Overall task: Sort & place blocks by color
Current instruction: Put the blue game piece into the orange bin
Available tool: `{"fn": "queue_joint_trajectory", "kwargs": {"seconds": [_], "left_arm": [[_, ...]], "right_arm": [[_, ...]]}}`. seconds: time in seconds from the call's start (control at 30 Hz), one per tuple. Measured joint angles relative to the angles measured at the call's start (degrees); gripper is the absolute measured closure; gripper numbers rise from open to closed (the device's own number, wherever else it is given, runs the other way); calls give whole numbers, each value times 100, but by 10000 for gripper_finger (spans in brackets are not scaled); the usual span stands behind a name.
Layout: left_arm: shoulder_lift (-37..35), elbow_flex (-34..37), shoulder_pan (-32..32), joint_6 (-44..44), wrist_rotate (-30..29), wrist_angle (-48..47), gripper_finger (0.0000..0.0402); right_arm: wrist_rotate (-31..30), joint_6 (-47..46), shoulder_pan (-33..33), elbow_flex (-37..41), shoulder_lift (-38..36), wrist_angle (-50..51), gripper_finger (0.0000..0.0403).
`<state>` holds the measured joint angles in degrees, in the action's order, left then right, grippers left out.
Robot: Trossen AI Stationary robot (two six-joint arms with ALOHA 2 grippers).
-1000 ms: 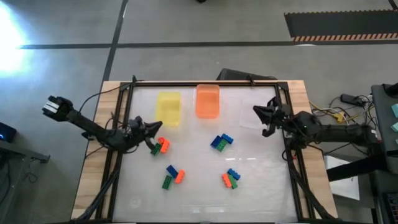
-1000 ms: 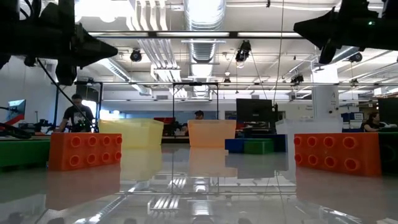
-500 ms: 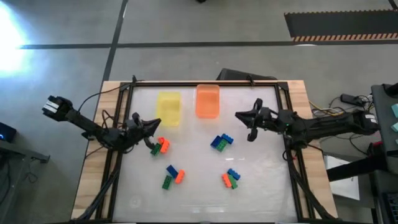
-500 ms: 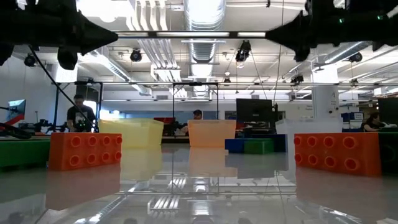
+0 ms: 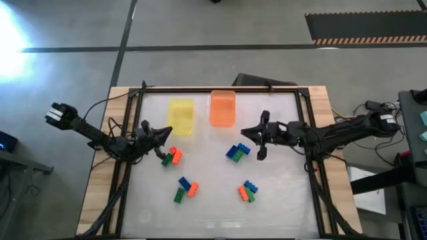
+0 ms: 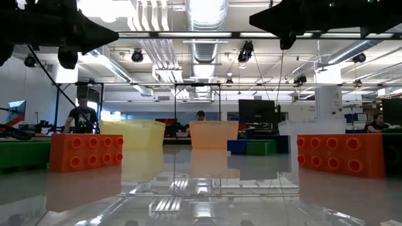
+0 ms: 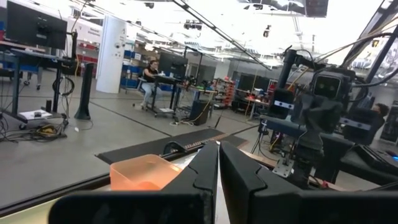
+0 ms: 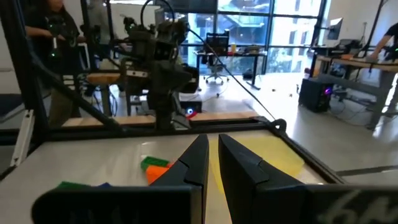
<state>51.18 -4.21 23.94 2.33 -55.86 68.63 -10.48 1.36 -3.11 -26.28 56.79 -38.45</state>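
My right gripper (image 5: pixel 245 130) out over table (image 5: pixel 287 200), fingers together, holding nothing, tip just beside blue-green block cluster (image 5: pixel 237 151). My left gripper (image 5: pixel 168 134) fingers together too, empty, hovering by orange-green block cluster (image 5: pixel 172 157), near yellow tray (image 5: pixel 180 116). Orange tray (image 5: pixel 223 109) beside yellow one at far edge. I see blocks in four loose clusters on table, none in trays: other two nearer me, blue-green-orange cluster (image 5: pixel 184 189) and orange-green-blue cluster (image 5: pixel 247 191). People at desks in room behind.
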Motion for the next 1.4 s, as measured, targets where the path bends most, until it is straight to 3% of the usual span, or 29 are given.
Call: {"fn": "queue_joint_trajectory", "kwargs": {"seconds": [0.23,0.53,1.07,1.4], "left_arm": [[15,4,0,-1,0,-8,401],[15,7,0,6,0,-10,401],[17,9,0,9,2,-12,401],[20,9,0,7,2,-12,401]], "right_arm": [[-4,-430,-3,-3,233,185,374],[-39,-1091,-3,-232,267,1400,374],[-721,-2444,-203,-1496,497,6264,374],[-715,-2771,-202,-1469,497,6470,374]]}}
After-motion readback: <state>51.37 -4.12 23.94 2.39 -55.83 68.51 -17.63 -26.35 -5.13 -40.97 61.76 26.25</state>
